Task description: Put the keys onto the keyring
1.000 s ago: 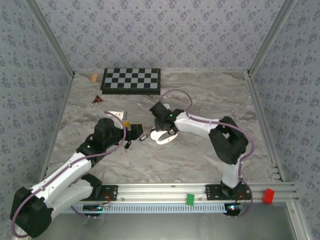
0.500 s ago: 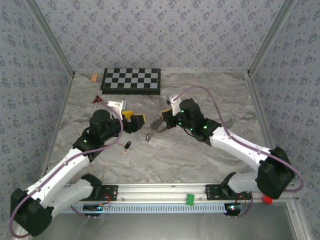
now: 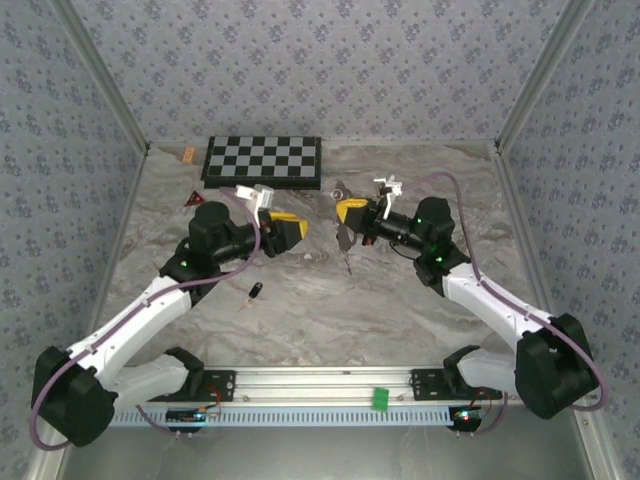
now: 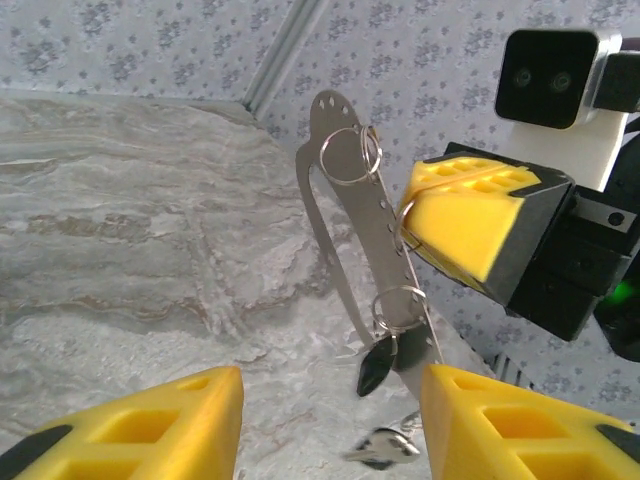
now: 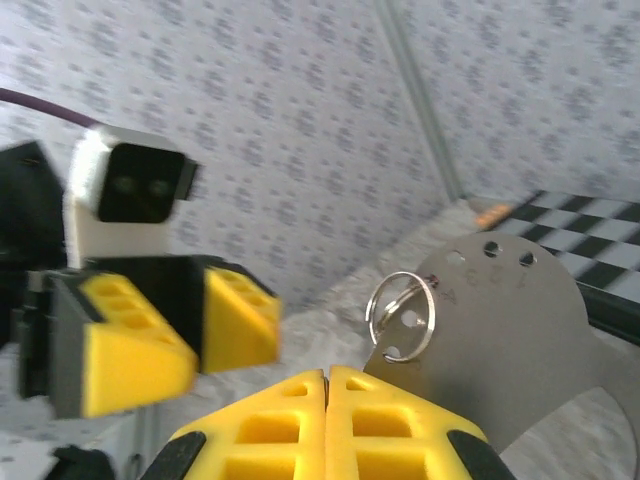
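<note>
Pale marble table [image 3: 400, 310] showing grey veining, walls [image 3: 300, 60] wearing blue-grey floral print, checkerboard [image 3: 263, 160] sitting black and white, left gripper [image 4: 330, 410] and right gripper [image 5: 327, 385] showing yellow pads on black, metal plate [image 5: 500, 330] and keyring [image 5: 402, 315] gleaming silver, key [image 4: 375, 368] showing a black head, triangle [image 3: 195, 199] glowing red.

Plate [image 5: 500, 340]: thin sheet metal, dull brushed silver, smooth; keyring [image 5: 370, 312] on the plate: bright polished wire; key [image 4: 375, 368] hanging below the plate: black plastic head, slight sheen; right gripper [image 5: 327, 385] pads [image 5: 270, 425] at the plate's edge: matt yellow, moulded pockets; table [image 4: 120, 220] beneath the plate: veined marble-look, low sheen.
</note>
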